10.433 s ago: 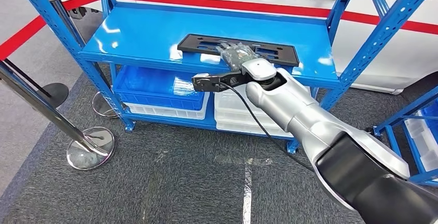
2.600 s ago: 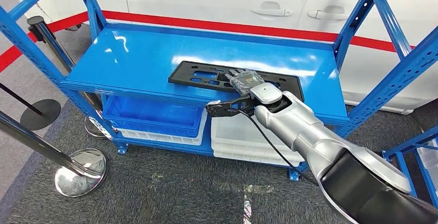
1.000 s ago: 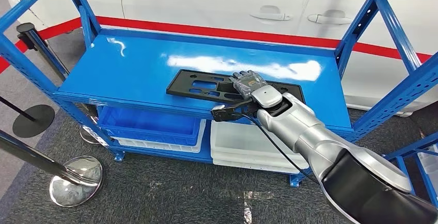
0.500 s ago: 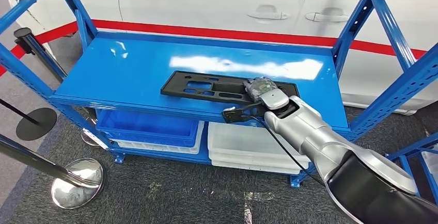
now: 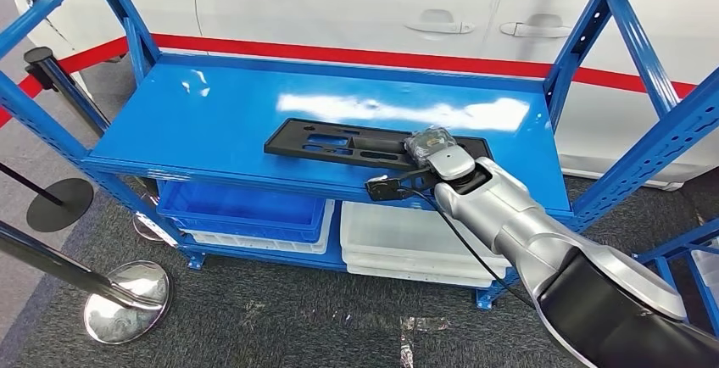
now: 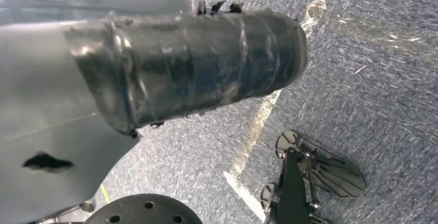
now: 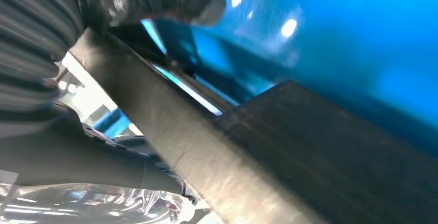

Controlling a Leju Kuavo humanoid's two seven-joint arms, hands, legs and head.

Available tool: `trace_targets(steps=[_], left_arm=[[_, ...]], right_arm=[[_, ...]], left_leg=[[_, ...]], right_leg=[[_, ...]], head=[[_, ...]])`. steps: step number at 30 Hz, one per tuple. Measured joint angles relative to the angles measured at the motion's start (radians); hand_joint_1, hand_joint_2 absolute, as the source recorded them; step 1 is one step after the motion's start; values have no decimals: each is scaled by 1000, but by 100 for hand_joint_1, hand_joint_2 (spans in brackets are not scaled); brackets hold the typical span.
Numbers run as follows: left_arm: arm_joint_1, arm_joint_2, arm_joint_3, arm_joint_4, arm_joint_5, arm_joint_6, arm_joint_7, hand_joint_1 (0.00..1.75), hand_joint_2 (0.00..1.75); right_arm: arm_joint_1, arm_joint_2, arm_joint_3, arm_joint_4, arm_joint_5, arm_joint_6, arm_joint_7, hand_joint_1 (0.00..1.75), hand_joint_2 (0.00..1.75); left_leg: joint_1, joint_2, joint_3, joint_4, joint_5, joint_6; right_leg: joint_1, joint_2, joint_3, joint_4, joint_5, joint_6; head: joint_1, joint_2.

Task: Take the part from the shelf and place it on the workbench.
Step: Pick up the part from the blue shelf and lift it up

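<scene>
Head view, part: a flat black part point(image 5: 339, 145) with cut-outs is seen lying on the top board of the blue shelf point(image 5: 212, 105), near its front edge.
Head view, right hand: the right hand point(image 5: 430, 142), wrapped in clear film, is laid on the part's right end, with its fingers curled over it; whether the part is truly clasped or merely covered cannot be told from here.
Head view, surroundings: a white car point(image 5: 356, 3) with a red barrier belt in front of it is seen behind the shelf, blue and white bins point(image 5: 254, 207) are stowed on the lower level, and chrome stanchions point(image 5: 127, 296) stand on the grey carpet at the left.
Left wrist view, left hand: the left hand point(image 6: 196, 64) is seen hanging above the carpet as a dark wrapped shape; its fingers are hidden, so its state cannot be told.
Right wrist view, part: the dark edge of the part point(image 7: 330, 146) is seen close against the blurred blue board, with the hand's ribbed cover beside it.
Progress: the part is judged not yet lifted.
Left to do: the grip is to be secured, then the lift, the carry and the placing on the worktop are all to be done.
</scene>
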Motion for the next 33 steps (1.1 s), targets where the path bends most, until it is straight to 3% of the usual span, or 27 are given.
trace_targets(steps=[17,22,26,30,33], left_arm=[[0,0,-2,0,-2,-22,-26,0,0],[0,0,-2,0,-2,-23,-29,0,0],[1,0,-2,0,-4,-23,-29,0,0],[1,0,-2,0,-11,-22,-34,0,175],[3,-1,-6,0,-26,-20,-46,0,175]], right_arm=[[-7,29,-12,-45,15,-234,-55,175,175],[-23,42,-21,-70,15,-260,-63,175,175],[-35,46,-31,-109,24,-346,-86,175,175],[-83,48,-52,-196,48,-373,-84,175,175],[-117,41,-69,-298,89,-386,-63,175,175]], left_leg=[[0,-1,0,0,-1,0],[0,-1,-1,0,-1,0],[0,-2,-2,0,-1,0],[0,-2,-2,0,-1,0],[0,-2,-2,0,-1,0]], right_leg=[[0,-3,4,-4,0,0],[1,-3,3,-4,0,0],[1,-3,3,-4,0,0],[1,-3,2,-4,0,0],[1,-3,1,-4,0,0]], head=[[0,0],[0,0],[0,0],[0,0],[0,0]])
